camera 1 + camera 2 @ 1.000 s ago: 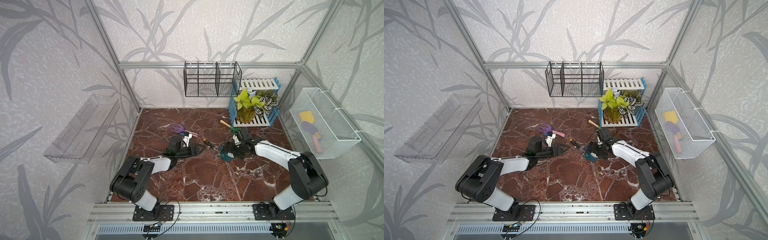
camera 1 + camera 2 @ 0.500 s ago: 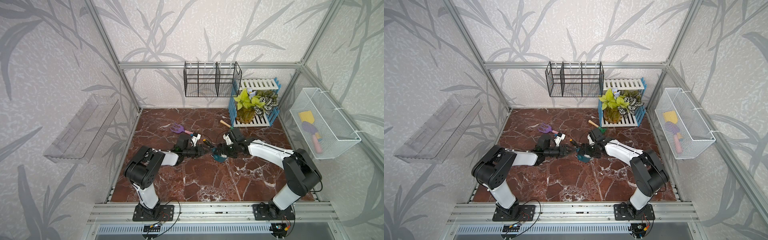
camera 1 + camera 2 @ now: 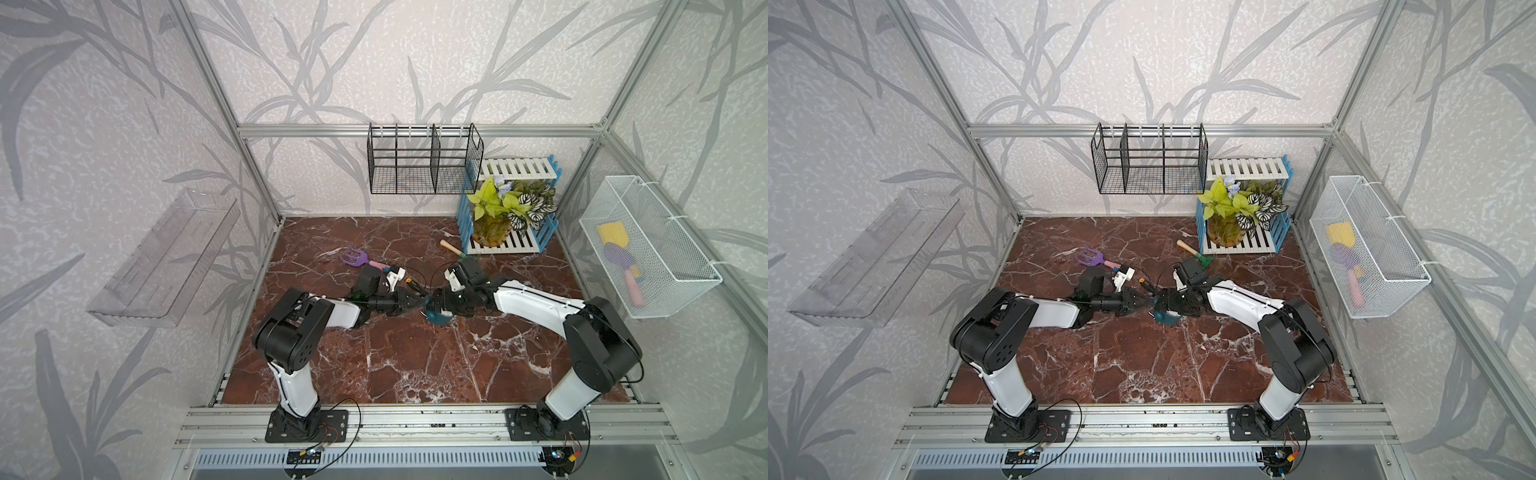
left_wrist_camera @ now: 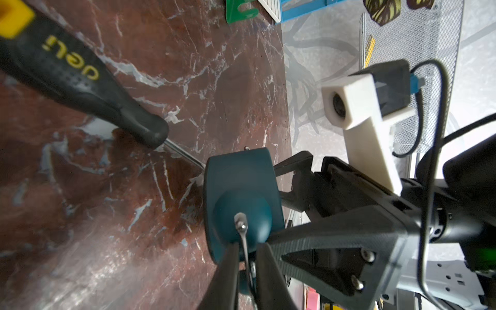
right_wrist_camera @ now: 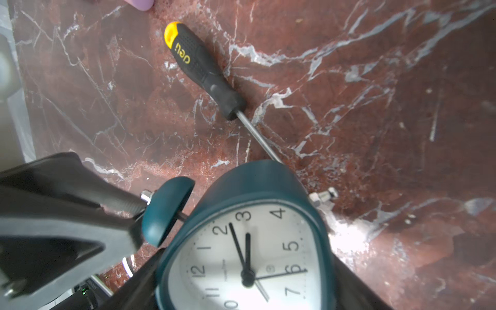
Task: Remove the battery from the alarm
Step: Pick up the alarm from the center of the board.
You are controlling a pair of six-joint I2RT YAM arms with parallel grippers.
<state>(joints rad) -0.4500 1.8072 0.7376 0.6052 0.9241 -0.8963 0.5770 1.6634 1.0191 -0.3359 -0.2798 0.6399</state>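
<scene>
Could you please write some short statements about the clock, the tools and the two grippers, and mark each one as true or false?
1. The right gripper holds the alarm clock. True.
2. The left gripper holds the screwdriver. False: the screwdriver lies on the marble table; the left gripper is shut on the clock's thin wire.
3. The clock's white dial shows in the right wrist view. True.
4. The purple rake is in the white wire basket. False: it lies on the table.
</scene>
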